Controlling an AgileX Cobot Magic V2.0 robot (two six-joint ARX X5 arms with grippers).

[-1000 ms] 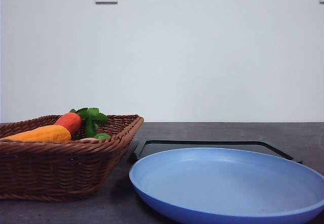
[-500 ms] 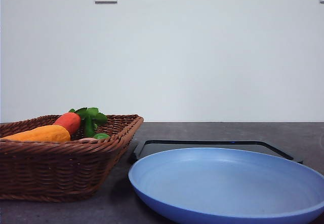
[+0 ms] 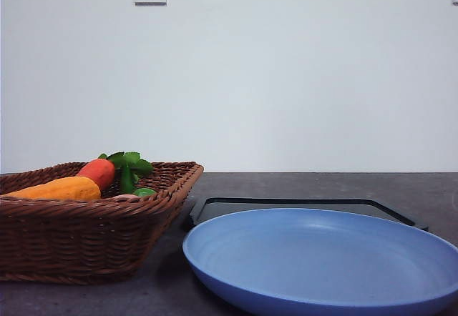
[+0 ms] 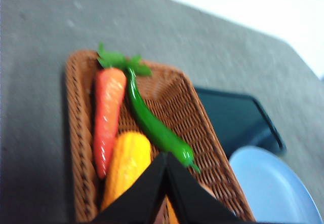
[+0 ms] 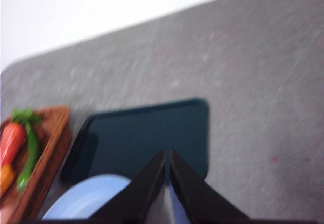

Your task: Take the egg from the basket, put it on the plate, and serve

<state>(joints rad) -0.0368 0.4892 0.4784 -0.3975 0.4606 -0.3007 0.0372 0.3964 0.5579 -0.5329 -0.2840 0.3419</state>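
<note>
The brown wicker basket (image 3: 86,237) stands at the left of the table. A small pinkish-brown sliver of the egg (image 3: 126,197) peeks over its near rim. In the left wrist view my left gripper (image 4: 166,155) hangs shut and empty above the basket (image 4: 71,133), and a pinkish patch of the egg (image 4: 206,188) shows beside its finger. The light-blue plate (image 3: 322,259) sits empty at the front right. My right gripper (image 5: 167,153) is shut with nothing in it, above the far edge of the plate (image 5: 86,201).
An orange-red toy carrot (image 4: 107,117), a yellow vegetable (image 4: 126,165) and a green pepper (image 4: 152,125) lie in the basket. A flat black tray (image 3: 286,205) lies just behind the plate. Grey tabletop stretches beyond and to the right of the tray (image 5: 147,138).
</note>
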